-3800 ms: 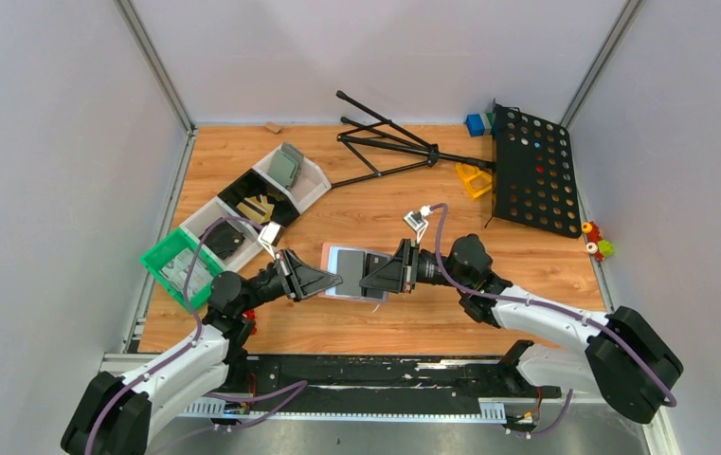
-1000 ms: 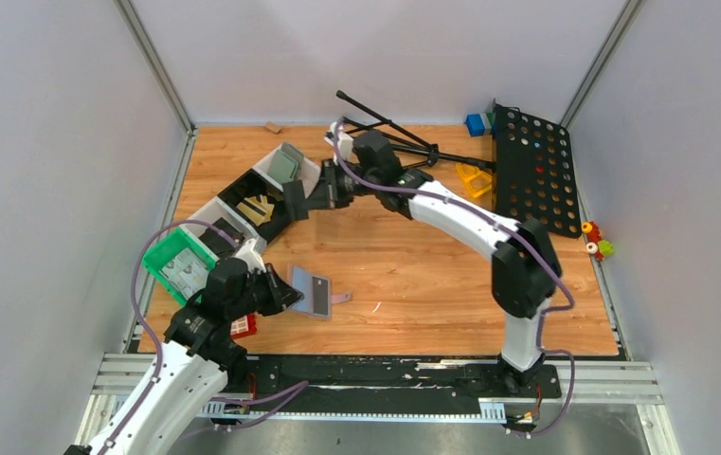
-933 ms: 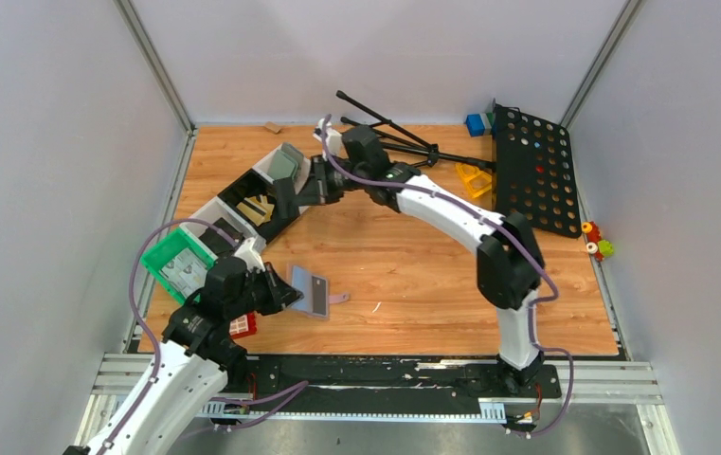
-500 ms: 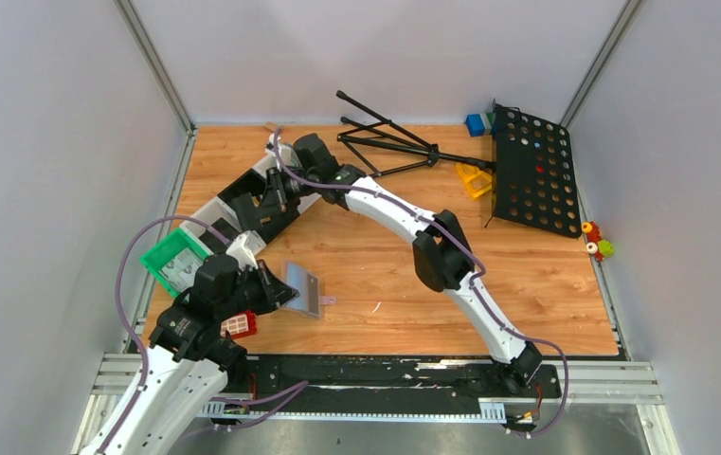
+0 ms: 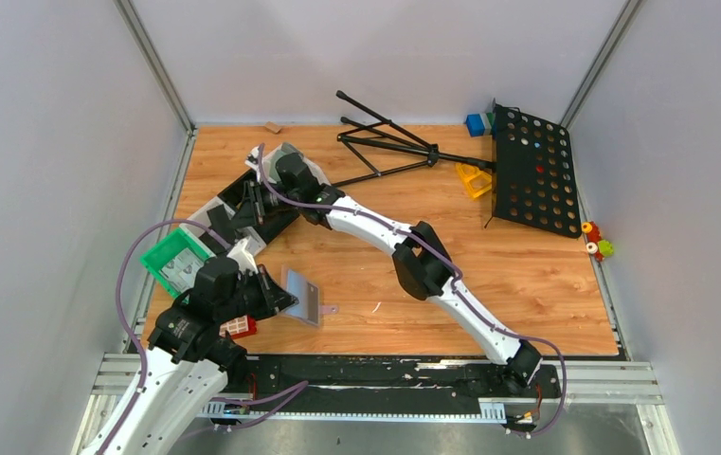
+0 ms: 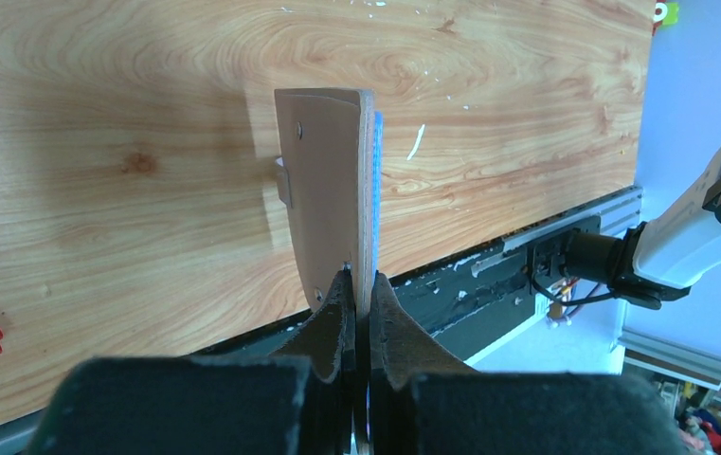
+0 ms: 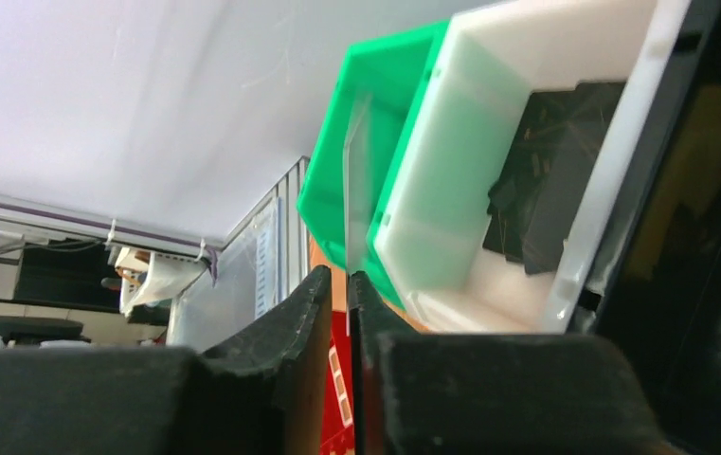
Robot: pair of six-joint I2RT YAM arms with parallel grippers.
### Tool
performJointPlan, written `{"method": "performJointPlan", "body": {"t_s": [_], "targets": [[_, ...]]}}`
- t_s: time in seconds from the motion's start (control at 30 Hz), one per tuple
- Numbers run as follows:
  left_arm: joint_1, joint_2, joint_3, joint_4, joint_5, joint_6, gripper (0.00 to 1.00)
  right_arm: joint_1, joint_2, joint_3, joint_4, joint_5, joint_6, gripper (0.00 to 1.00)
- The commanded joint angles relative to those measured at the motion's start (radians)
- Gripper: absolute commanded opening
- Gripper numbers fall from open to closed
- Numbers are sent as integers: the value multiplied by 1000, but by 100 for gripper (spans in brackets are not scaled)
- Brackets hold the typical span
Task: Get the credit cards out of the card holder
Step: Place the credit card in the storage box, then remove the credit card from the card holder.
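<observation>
Nearest the arm bases, the left hand [image 6: 360,281] is clenched on the lower edge of the card holder [image 6: 326,180]. It holds the holder clear of the bench [image 5: 527,275] and standing on edge. The wrist view shows the holder's tan back with two rivets, a thin blue layer along its right side and a small tab jutting from its left. A red brick [image 5: 240,326] lies on the bench just beside the left arm.

Further in, along the left edge of the bench, a green bin [image 7: 385,85] sits against a white bin [image 7: 451,171]. The right arm stretches across the bench to them. The right hand [image 7: 339,275] is opening to let go of a thin card [image 7: 354,190], seen nearly edge-on and lined up with the wall where the two bins meet. Dark cards [image 7: 546,199] lie inside the white bin.

At the far side stand a black folding stand [image 5: 385,142], a black board with holes [image 5: 531,171] and a blue block [image 5: 475,123].
</observation>
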Motion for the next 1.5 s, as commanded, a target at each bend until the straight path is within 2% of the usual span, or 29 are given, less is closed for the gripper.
{"method": "performJointPlan", "body": {"t_s": [0.0,0.07,0.1,0.2,0.37,0.57,0.63,0.7,0.8,0.87,0.9,1.27,1.47], "targets": [[-1,-7,25,20,1,-4,0,8,35,62,170,88,49,32],[0,-3,23,26,-7,-7,0,7,50,83,171,112,49,54],[0,0,23,31,-9,-10,0,5,55,93,158,117,44,58],[0,9,20,46,-7,-13,0,-1,4,31,140,116,9,58],[0,9,13,82,13,-7,0,-16,-241,-267,158,160,-87,58],[0,9,-15,146,50,-4,0,-29,-585,-747,245,243,-162,62],[0,11,-24,166,59,-8,0,-30,-706,-865,224,300,-185,63],[-1,14,-34,190,78,-13,0,-32,-805,-976,187,359,-207,69],[-2,12,-44,237,109,-26,0,-33,-960,-1160,158,429,-221,84],[-2,12,-52,275,129,-38,0,-34,-1058,-1266,131,466,-227,98],[-3,12,-57,296,139,-52,0,-34,-1110,-1312,118,482,-229,100],[-19,42,-108,575,227,-160,0,-34,-1677,-1753,20,538,-153,98],[-31,93,-136,833,294,-262,0,-34,-1867,-1914,73,519,-24,98]]}}
